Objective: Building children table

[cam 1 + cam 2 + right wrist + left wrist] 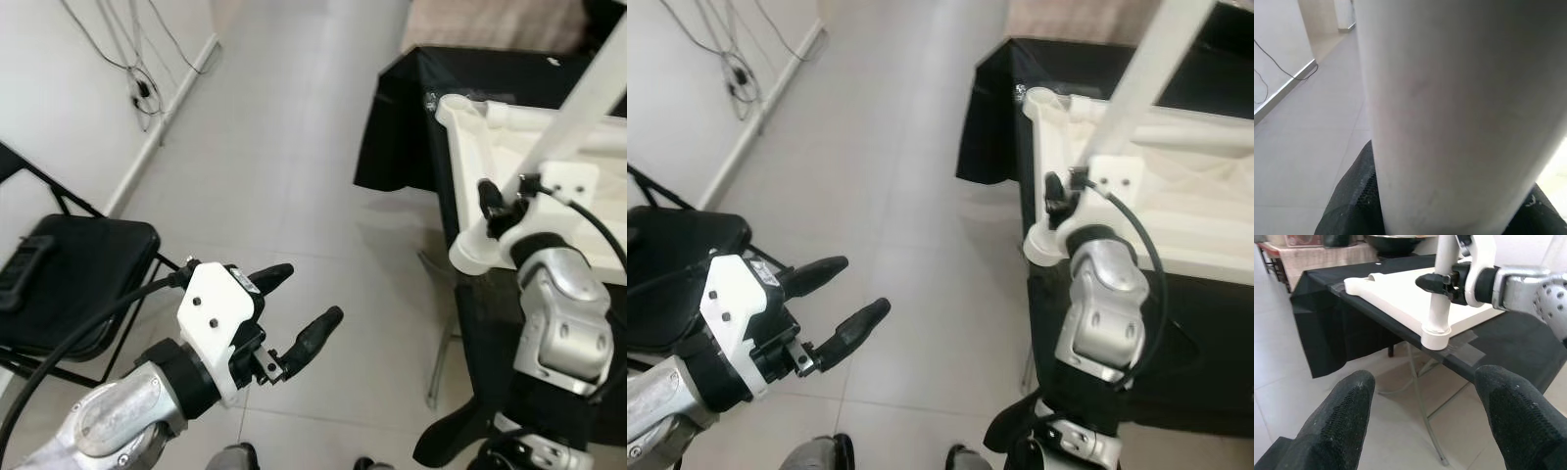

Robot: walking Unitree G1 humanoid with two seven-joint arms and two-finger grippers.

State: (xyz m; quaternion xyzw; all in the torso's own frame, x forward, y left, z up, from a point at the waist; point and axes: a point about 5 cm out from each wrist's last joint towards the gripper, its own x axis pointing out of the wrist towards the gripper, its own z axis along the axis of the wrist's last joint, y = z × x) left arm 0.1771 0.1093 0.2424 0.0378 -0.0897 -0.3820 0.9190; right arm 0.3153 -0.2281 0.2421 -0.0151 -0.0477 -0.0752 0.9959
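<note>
Your white table leg (1441, 289) stands upright in the near corner socket of the upturned white tabletop (490, 132) on the black-draped bench (1327, 313), your right hand (497, 206) clenched around it, your left hand (294, 313) released over the floor beside that bench.

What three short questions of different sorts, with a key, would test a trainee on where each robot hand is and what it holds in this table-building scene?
1. True or false: the right hand is shut on the white table leg.
2. Multiple choice: the left hand is (A) gripping the folding chair, (B) open and holding nothing above the floor, (C) resting on the tabletop.
3. Fill in: the leg's lower end sits in a round socket at a corner of the upturned white ____, which lies on a black-covered table.

Key: 1 true; 2 B; 3 tabletop.
</note>
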